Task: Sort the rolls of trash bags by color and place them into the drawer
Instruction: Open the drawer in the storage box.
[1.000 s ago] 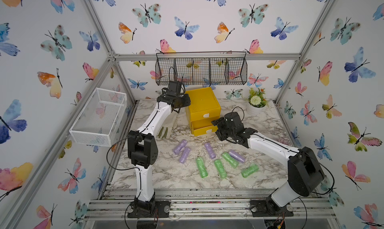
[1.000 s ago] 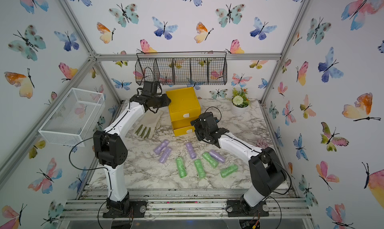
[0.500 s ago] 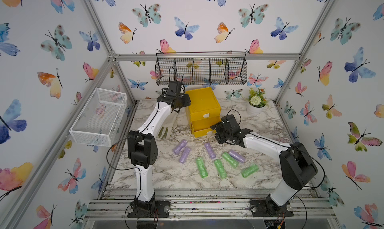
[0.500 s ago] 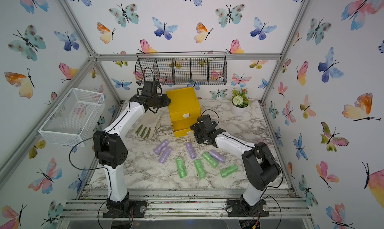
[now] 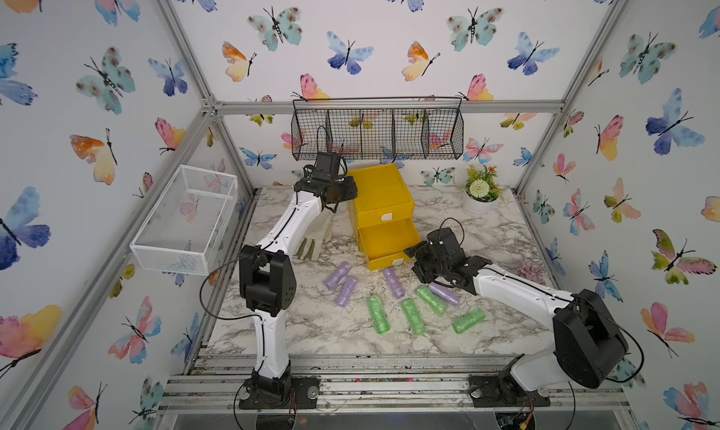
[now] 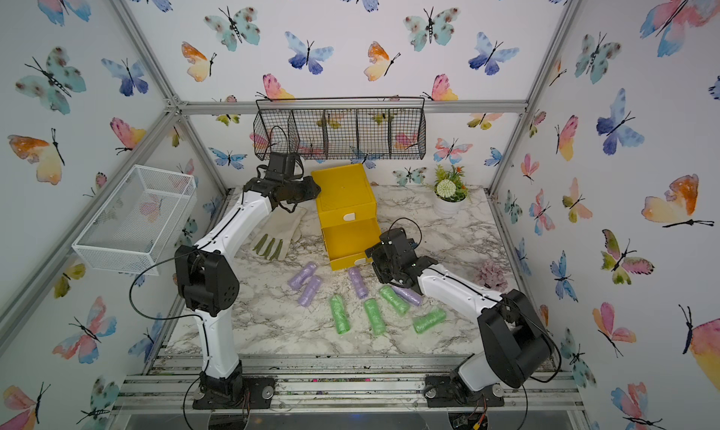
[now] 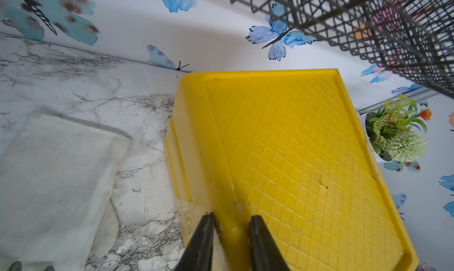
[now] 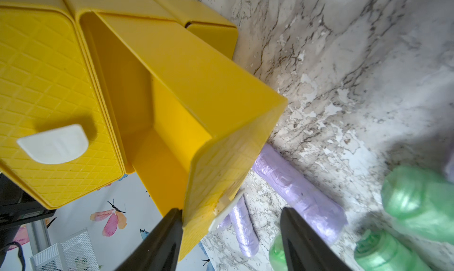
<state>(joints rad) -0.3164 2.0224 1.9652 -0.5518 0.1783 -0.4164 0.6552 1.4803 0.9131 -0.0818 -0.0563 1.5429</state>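
Rolls of trash bags [image 5: 393, 282] (small crinkly cylinders of shiny plastic) are lying loose on the white marble-look tabletop [image 5: 311, 330], in front of the bright yellow plastic chest of drawers [image 5: 380, 192]. We count eight in both top views. Of the four purple rolls [image 5: 337, 276], two lie side by side off to the left and one is just in front of the open drawer's face. The fourth purple roll [image 5: 444, 294] is partly under the right arm, touching a green one. The four green rolls [image 5: 378, 315] sit in a loose row nearer the arm bases.

The pulled-out drawer [image 5: 389, 237] is the one right below the closed top drawer, whose white tab handle [image 8: 52, 144] shows.

The left gripper [image 7: 231, 217] is clamped on the raised edge of the chest's top, with a dark finger on each side. The right gripper [image 8: 230, 209] is at the pulled-out drawer's front panel with its jaws apart, so nothing's gripped. The panel's corner and white tab sit between the fingers — one finger [image 8: 159, 240] is right up against the panel's inside, and we can't tell if it touches.

Also around:
- a pale glove with green fingertips [image 6: 280, 225], flat beside the chest
- a black wire basket [image 5: 376, 133] on the back wall
- a white mesh basket [image 5: 187, 217] on the left wall
- a small potted plant [image 5: 481, 192] at the back right
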